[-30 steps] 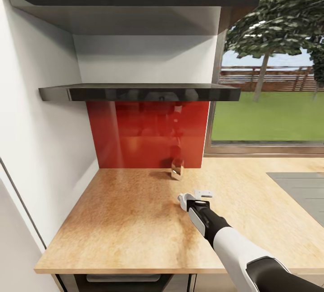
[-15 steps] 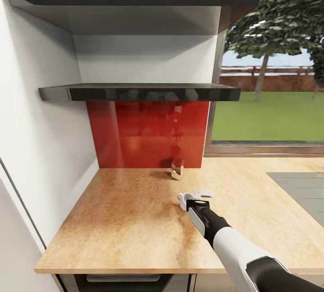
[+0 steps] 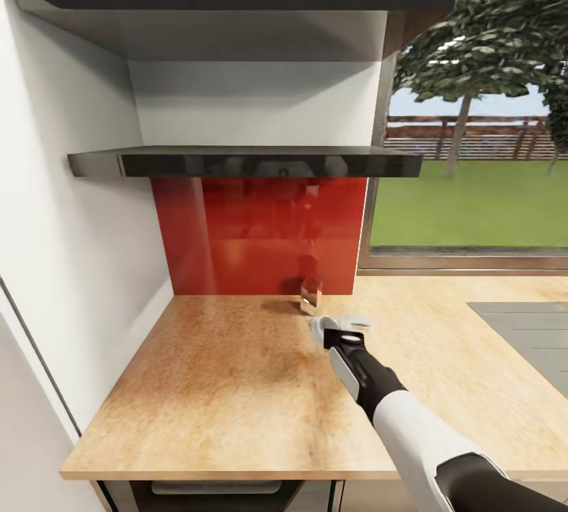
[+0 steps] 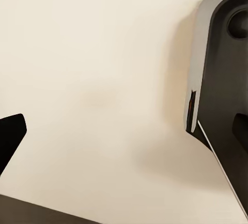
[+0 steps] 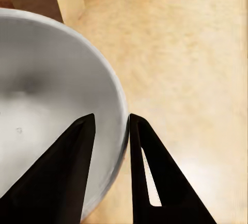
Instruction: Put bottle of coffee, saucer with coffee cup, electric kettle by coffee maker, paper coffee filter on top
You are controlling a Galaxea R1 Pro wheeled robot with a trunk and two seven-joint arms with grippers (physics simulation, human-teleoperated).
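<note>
Right gripper (image 5: 109, 131): 2 dark fingers pinch the rim of the saucer (image 5: 46, 105), 1 finger inside the dish, 1 outside; clamped on it.
Saucer: white, round, held at the end of the right arm over the kitchen countertop (image 3: 221, 386), near the red backsplash (image 3: 252, 236); in the head view it peeks out white at the gripper's tip (image 3: 319, 328).
Clear object (image 3: 312, 295): small, glassy, stands on the countertop against the backsplash, just beyond the saucer; what it is, I cannot tell.
Kitchen shelf (image 3: 244, 161): dark grey slab above the backsplash, the lower of 2; its top surface shows as a thin strip from here.
Left gripper: its wrist camera faces a pale surface with a grey-and-black robot part (image 4: 222, 79) alongside; open or closed, cannot tell.
Window (image 3: 473, 141): lawn and tree outside.
</note>
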